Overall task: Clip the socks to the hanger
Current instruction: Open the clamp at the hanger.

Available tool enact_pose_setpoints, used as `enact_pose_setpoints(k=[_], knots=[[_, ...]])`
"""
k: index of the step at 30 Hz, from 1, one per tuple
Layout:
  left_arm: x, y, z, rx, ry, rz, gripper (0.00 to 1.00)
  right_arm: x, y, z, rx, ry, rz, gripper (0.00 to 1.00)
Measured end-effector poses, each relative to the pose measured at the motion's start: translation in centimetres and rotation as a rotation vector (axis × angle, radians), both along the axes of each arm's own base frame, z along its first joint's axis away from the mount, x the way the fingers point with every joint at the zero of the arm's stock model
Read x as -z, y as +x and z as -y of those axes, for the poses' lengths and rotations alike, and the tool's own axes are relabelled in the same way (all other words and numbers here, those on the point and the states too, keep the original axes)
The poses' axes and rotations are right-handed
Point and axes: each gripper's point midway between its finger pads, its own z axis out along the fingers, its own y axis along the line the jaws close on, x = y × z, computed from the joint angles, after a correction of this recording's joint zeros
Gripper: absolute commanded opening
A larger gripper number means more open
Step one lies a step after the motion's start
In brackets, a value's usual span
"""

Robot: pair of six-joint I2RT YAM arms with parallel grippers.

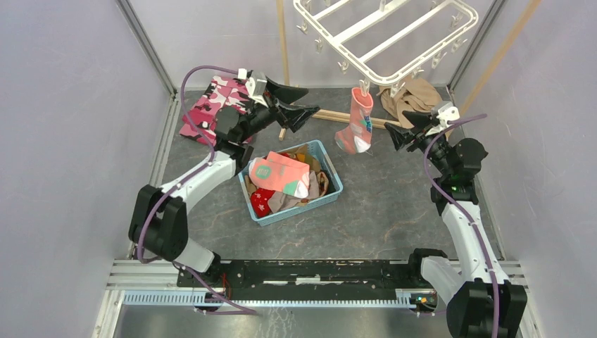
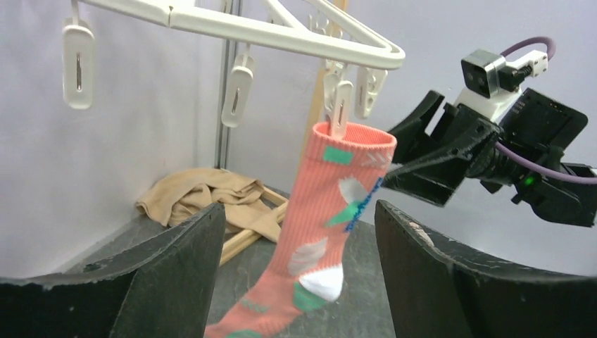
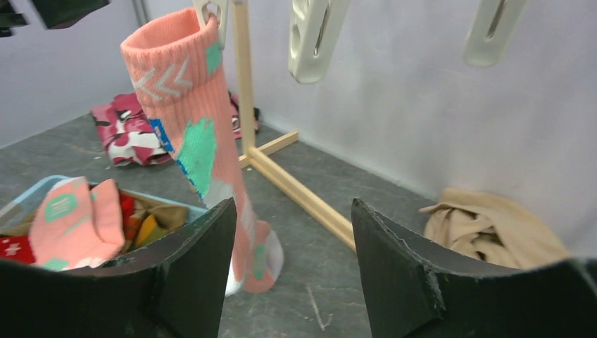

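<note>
1 pink sock hangs by its cuff from 1 peg at the near corner of the hanger. Whether its toe touches the table is unclear. The other socks lie heaped in the basket.

The left gripper and the right gripper flank the hung sock, each just beside it. Both have jaws spread and hold nothing.

The peg seems to bite only 1 edge of the cuff, so a brush from either arm could tug the sock free or set the hanger swinging. The 2 grippers point at each other near the same corner and could collide. In the basket the socks overlap, so a grab may lift 2 at once or snag a neighbour.
</note>
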Motion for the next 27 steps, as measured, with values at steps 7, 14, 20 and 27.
enact_pose_setpoints(k=[7,14,20,27], knots=[[-0.1,3.4,1.6,0.021,-0.058,0.010,0.63,0.6,-1.1,-0.8,-0.050,0.043,-0.067,0.67],[1.7,5.8,2.8,0.051,-0.126,-0.044,0.62,0.7,-2.3,-1.0,-0.053,0.040,-0.088,0.69],[0.6,4.6,2.7,0.125,-0.216,-0.048,0.62,-1.0,-1.9,-1.0,-0.057,0.019,-0.065,0.71],[0.2,3.2,2.4,0.153,-0.215,-0.078,0.60,-5.0,-0.8,-1.1,-0.076,-0.012,0.032,0.72]])
